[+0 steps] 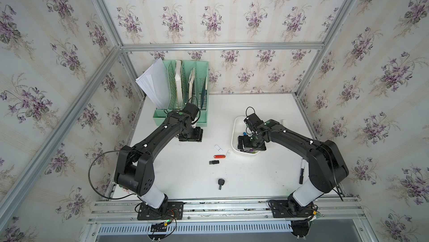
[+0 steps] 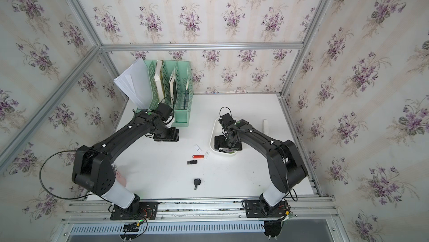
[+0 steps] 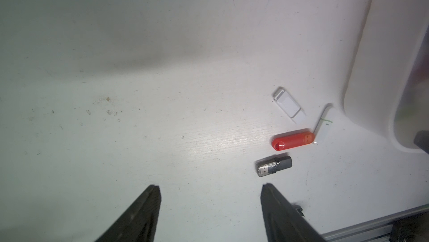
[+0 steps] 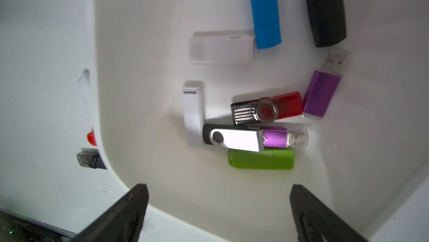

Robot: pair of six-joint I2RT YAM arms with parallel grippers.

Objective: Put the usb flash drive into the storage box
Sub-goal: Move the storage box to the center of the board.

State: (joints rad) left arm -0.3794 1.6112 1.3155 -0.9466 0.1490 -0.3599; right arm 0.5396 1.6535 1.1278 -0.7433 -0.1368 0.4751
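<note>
Lying left-to-right in both top views, red drive [image 1: 219,156] rests on table [image 1: 174,171] beside box [image 1: 234,134]. Left wrist: plug end faces box, apparently touching slim white drive [image 3: 323,124]; left gripper [image 3: 210,186] spread, empty. Right wrist: right gripper [image 4: 218,185] spread, empty, over box.

You have nothing to read here: no word, brand or number comes out legibly in any view. Whether there is any emblem on the purple flash drive [image 4: 275,137] lying against the green flash drive [image 4: 261,159] in the storage box [image 4: 139,90] can't be made out. The white flash drive [image 3: 323,124] on the table [image 3: 139,66] bears only a thin green curved line, no letters.
</note>
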